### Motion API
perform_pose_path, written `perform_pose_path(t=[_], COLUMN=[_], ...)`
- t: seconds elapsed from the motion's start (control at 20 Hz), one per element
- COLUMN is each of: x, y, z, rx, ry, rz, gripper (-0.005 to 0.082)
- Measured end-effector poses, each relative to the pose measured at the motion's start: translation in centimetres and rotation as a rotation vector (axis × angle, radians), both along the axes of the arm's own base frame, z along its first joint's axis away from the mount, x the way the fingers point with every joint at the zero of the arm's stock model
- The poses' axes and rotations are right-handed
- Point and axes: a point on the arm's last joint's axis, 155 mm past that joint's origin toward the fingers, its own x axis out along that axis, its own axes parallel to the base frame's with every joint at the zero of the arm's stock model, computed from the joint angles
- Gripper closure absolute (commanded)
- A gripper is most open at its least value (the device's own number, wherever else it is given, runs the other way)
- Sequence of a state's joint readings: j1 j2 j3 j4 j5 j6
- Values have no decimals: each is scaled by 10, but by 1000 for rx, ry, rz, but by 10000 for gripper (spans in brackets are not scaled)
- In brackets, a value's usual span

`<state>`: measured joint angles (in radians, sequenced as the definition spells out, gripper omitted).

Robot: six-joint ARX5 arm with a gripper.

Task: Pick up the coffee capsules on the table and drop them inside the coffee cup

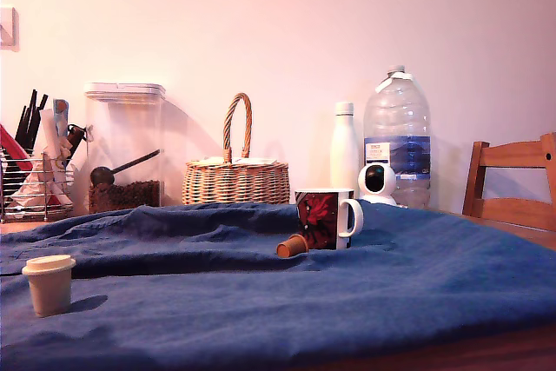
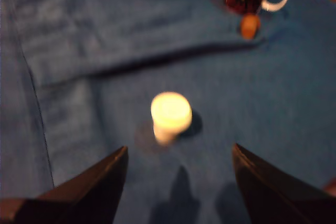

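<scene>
Gripper (image 2: 178, 153) spread wide and empty short of the cream capsule (image 2: 170, 116) standing upright on the blue-draped table (image 1: 434, 293), the orange capsule (image 1: 293, 247) lying tipped against the coffee cup (image 1: 324, 218) well apart.

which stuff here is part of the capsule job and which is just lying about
Job: cream capsule, orange capsule, mug, blue-clothed table, gripper, open short of the cream capsule.

Lying about: wicker basket, white bottle, water jug, storage jar, utensil rack, small camera, chair.
</scene>
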<state>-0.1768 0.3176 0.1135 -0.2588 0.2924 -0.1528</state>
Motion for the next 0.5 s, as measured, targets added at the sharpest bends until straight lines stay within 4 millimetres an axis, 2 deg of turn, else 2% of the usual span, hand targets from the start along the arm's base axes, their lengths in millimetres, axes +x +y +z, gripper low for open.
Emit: perform_pose_path(t=[0.3,0.5], x=[8,8], y=[-3,-8], z=[10,1], rx=[-6,-12], ry=[-85,-64], rz=[-6,-3], gripper=[195,195])
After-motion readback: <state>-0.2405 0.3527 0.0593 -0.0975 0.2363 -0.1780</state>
